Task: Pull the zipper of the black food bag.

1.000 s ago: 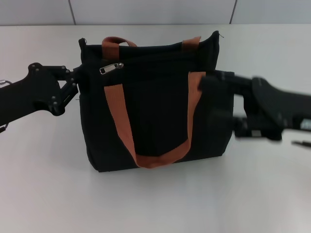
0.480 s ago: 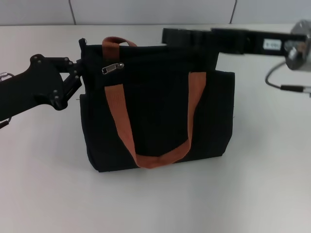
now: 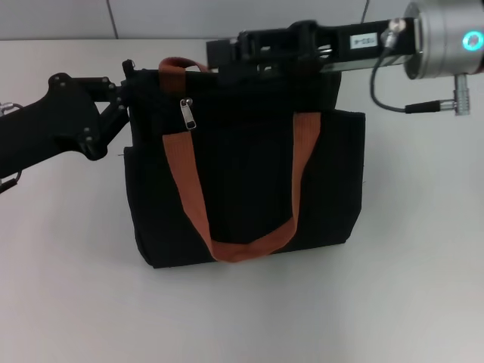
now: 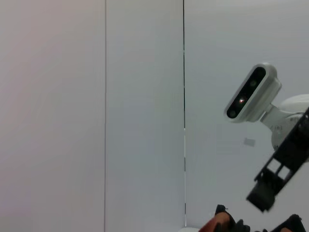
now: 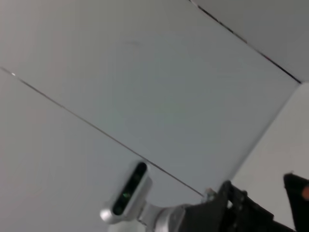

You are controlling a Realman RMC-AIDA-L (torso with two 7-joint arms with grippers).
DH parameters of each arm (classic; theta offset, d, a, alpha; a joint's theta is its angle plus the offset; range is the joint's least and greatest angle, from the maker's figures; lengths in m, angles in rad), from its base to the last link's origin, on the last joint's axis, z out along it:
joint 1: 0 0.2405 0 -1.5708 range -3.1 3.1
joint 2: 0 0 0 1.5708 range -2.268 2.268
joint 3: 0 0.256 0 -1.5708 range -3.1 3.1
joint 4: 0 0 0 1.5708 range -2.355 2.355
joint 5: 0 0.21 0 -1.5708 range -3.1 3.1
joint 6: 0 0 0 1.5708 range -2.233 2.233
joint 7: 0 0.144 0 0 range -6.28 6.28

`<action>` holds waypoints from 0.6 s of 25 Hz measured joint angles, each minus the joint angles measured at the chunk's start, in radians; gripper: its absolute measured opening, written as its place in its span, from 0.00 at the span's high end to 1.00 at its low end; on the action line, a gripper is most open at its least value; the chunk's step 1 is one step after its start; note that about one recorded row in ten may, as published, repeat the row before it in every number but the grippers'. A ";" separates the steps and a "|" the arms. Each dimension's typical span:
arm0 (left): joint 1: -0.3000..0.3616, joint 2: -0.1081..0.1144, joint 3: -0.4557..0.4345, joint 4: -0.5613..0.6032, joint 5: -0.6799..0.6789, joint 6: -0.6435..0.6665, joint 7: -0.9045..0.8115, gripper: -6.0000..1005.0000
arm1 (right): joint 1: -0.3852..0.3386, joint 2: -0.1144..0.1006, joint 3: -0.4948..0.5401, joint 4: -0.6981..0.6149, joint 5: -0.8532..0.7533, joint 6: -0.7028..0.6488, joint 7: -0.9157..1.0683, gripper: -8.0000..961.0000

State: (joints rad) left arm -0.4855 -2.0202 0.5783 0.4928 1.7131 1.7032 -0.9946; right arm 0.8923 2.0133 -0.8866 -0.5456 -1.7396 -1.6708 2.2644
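Currently: white worktop (image 3: 76, 302) bare across frame bottom. Black food bag (image 3: 242, 181) upright at centre, orange straps (image 3: 185, 189) draped down its front. Zipper (image 3: 187, 114) hangs at bag's upper left, untouched. Left tool (image 3: 125, 94) at bag's upper-left corner, probably bracing it; fingers unreadable. Right tool (image 3: 219, 53) reaching along top edge from upper right; can't tell either.
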 joint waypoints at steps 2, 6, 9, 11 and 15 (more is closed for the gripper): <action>-0.001 0.000 0.000 0.000 0.000 -0.003 -0.001 0.97 | 0.013 -0.001 -0.027 -0.006 -0.022 0.020 0.024 0.21; -0.004 0.000 0.000 0.000 -0.002 -0.007 -0.002 0.97 | 0.041 0.002 -0.037 -0.011 -0.093 0.043 0.056 0.21; -0.004 0.001 0.000 0.000 -0.006 -0.009 -0.003 0.97 | 0.056 0.005 -0.042 -0.012 -0.114 0.057 0.068 0.22; -0.004 0.000 0.000 0.000 -0.006 -0.010 -0.004 0.97 | 0.062 0.006 -0.053 -0.012 -0.114 0.070 0.073 0.22; -0.009 0.000 0.000 0.000 -0.006 -0.011 -0.014 0.97 | 0.075 0.010 -0.079 -0.013 -0.116 0.093 0.076 0.23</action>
State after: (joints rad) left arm -0.4943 -2.0202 0.5783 0.4923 1.7072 1.6920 -1.0083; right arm 0.9672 2.0230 -0.9658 -0.5584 -1.8555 -1.5778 2.3409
